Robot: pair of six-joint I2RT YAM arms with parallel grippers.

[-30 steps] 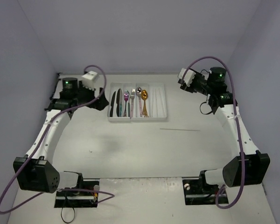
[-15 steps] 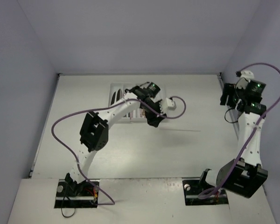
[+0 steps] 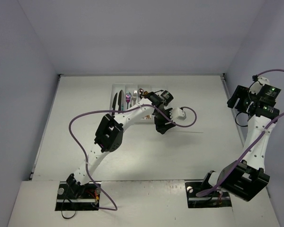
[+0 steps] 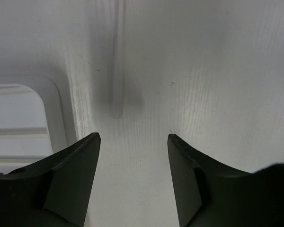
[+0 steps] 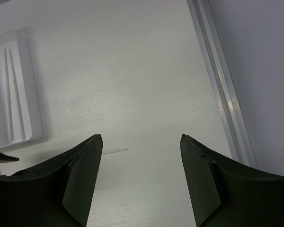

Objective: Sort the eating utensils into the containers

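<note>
The white cutlery tray [image 3: 118,86] lies at the table's far middle, with black knives [image 3: 116,101], a pink-handled fork [image 3: 128,98] and other utensils in its compartments. My left arm covers its right half. One thin pale chopstick [image 3: 187,132] lies loose on the table, right of the tray's near right corner. My left gripper [image 3: 161,128] is open and empty, low over the chopstick's left end [image 4: 116,71], beside the tray corner [image 4: 54,109]. My right gripper [image 3: 234,100] is open and empty at the far right. Its wrist view shows two chopsticks [image 5: 12,94] in the tray's end compartment [image 5: 31,90].
A metal rail [image 5: 217,85] runs along the table's right edge below the purple wall. My left arm's cable [image 3: 191,116] loops over the table right of the tray. The bare white tabletop [image 3: 132,156] spreads in front of the tray.
My left arm has swung from the far left across the tray to its near right corner. My right arm has drawn back towards the right wall.
</note>
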